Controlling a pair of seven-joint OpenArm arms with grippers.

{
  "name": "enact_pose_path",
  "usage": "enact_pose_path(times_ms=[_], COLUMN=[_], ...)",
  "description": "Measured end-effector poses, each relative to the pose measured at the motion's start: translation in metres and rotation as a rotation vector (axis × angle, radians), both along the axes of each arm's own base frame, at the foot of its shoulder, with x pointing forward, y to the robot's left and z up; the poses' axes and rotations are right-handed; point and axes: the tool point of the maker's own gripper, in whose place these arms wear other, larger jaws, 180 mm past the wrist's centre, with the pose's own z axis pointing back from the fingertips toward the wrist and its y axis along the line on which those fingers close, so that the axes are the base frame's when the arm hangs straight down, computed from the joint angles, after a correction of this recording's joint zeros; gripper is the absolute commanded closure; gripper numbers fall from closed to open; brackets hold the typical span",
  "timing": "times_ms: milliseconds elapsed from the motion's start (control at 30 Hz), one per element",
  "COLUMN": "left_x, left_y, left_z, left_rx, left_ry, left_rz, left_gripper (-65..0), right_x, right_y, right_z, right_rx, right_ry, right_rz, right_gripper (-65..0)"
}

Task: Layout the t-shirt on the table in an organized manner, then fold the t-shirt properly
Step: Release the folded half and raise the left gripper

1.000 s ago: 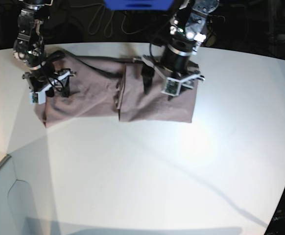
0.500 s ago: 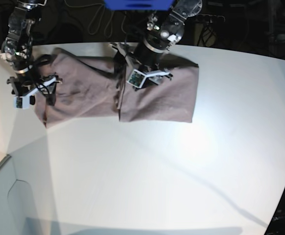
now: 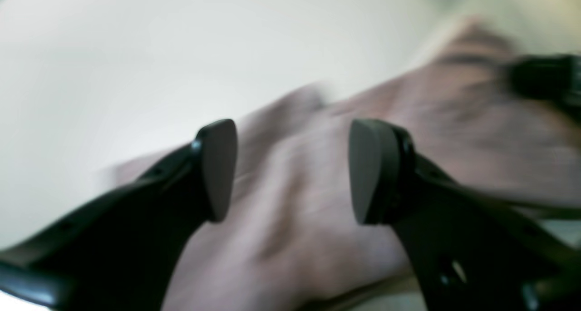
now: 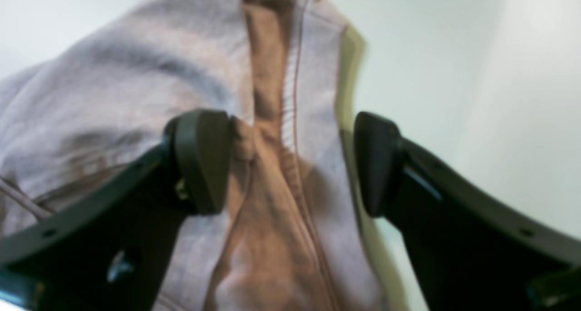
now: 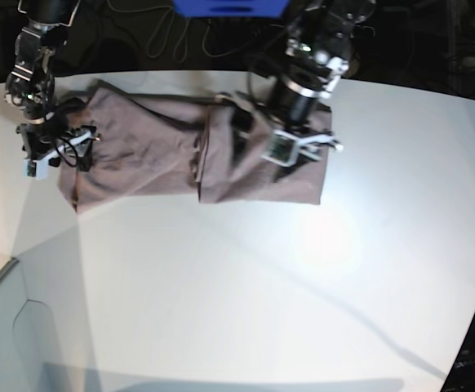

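The mauve-grey t-shirt [image 5: 148, 155] lies folded into a long strip across the far part of the white table [image 5: 221, 286]. One fold edge runs down its middle. My left gripper [image 5: 270, 140] hovers over the strip's right half. In the left wrist view this gripper [image 3: 292, 170] is open, with blurred shirt cloth [image 3: 295, 211] below the gap and nothing pinched. My right gripper [image 5: 64, 151] is at the strip's left end. Close up, it [image 4: 290, 163] is open and straddles a bunched, stitched hem of the shirt [image 4: 272, 97], with its left fingertip [image 4: 204, 161] against the cloth.
Beyond the table's curved far edge are dark cables [image 5: 172, 41] and a blue object [image 5: 229, 6]. At the lower left the tabletop ends at an edge [image 5: 1, 273] with a lower grey surface beside it.
My left arm swung left over the shirt's middle fold and has come back over the right half. My right arm shifted to the strip's left end and its jaws spread wider.
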Motion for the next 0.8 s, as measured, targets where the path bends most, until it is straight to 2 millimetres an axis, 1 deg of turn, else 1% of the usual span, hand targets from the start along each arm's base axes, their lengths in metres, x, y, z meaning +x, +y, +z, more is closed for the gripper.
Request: enact_pose_path(times_ms=[33, 167, 233, 300, 367, 400, 467, 600, 667, 733, 800], left_x=[0.001, 0.000, -0.003, -0.009, -0.017, -0.020, -0.021, -0.015, -0.013, -0.011, -0.006], left_y=[0.019, 0.086, 0.110, 0.127, 0.134, 0.135, 0.132, 0.132, 0.132, 0.132, 0.132], left_z=[-0.005, -0.015, -0.025, -0.044, -0.064, -0.074, -0.082, -0.085, -0.086, -0.086, -0.085], left_rx=[0.000, -0.113, -0.170, -0.187, -0.185, -0.187, -0.201, -0.230, -0.233, -0.233, -0.235], left_ry=[0.019, 0.091, 0.123, 0.176, 0.233, 0.265, 0.286, 0.290, 0.291, 0.289, 0.282], left_rz=[0.055, 0.283, 0.369, 0.429, 0.461, 0.466, 0.471, 0.488, 0.490, 0.490, 0.490], left_gripper=[-37.7, -37.7, -37.7, -37.7, -37.6, -37.6, -37.6, -37.6, -37.6, -37.6, -37.6], right_x=[0.000, -0.005, -0.006, -0.004, -0.004, -0.005, -0.007, -0.007, -0.006, -0.006, -0.006], right_y=[0.000, 0.001, 0.004, 0.010, 0.018, 0.022, 0.027, 0.037, 0.038, 0.041, 0.046], right_z=[0.000, -0.002, -0.002, -0.003, -0.004, -0.004, -0.005, -0.007, -0.008, -0.008, -0.009], right_rx=[0.000, 0.000, 0.002, 0.001, 0.004, 0.005, 0.010, 0.017, 0.021, 0.023, 0.033], right_ry=[0.001, 0.004, -0.001, 0.003, 0.002, -0.001, -0.005, 0.000, 0.000, 0.002, 0.002], right_rz=[0.000, 0.001, 0.008, 0.034, 0.055, 0.065, 0.077, 0.104, 0.106, 0.115, 0.122], right_gripper=[-42.8, -42.8, -42.8, -42.8, -42.7, -42.5, -39.5, -27.3, -21.0, -13.9, -4.1])
